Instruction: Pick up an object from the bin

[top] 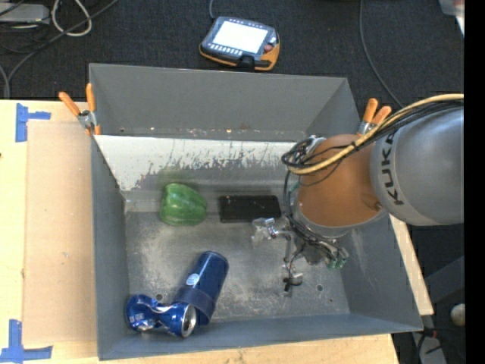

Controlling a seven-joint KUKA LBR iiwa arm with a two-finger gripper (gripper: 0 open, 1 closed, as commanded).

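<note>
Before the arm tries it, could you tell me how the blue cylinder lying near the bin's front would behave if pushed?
Lying on its side, the blue cylinder would probably roll if pushed across its length. Its near end seems to rest against the crushed blue can, which may block it that way. Its smooth, round surface looks slippery.

gripper (292, 277) over bare floor at the right of the bin (220, 120). a black slab (248, 208) lies near it, a green pepper (182, 204) beside that; front left, a blue tube (203, 283) touches a crushed can (159, 315).
</note>
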